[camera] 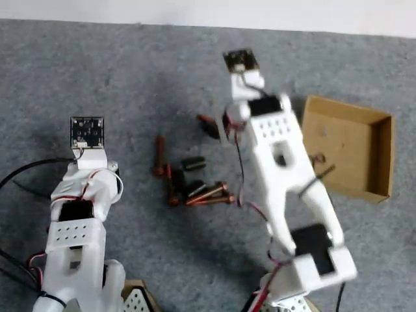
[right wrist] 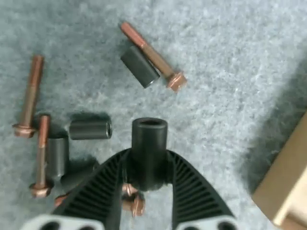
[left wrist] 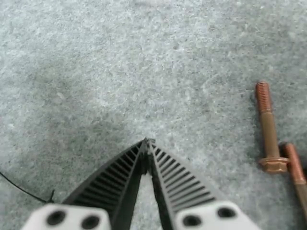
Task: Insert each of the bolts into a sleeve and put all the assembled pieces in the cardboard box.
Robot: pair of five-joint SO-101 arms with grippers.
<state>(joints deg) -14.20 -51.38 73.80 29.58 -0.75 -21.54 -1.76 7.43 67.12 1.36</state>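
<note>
My right gripper (right wrist: 148, 159) is shut on a black sleeve (right wrist: 149, 136), held upright above the grey mat. Under it lie several copper bolts and black sleeves: one bolt (right wrist: 152, 55) with a sleeve (right wrist: 139, 66) beside it, a lone bolt (right wrist: 29, 96), another sleeve (right wrist: 90, 129), and a bolt (right wrist: 42, 155) next to a sleeve (right wrist: 58, 155). In the high view the same pile (camera: 195, 185) sits between the arms. My left gripper (left wrist: 147, 144) is shut and empty over bare mat, with two bolts (left wrist: 267, 127) off to its side. The cardboard box (camera: 348, 146) lies beyond the right arm (camera: 276, 143).
The box corner (right wrist: 288, 191) shows close to my right gripper. The left arm (camera: 81, 195) stands at the near left, with open mat around it. A small copper piece (camera: 318, 159) shows at the box's near side, partly hidden by the right arm.
</note>
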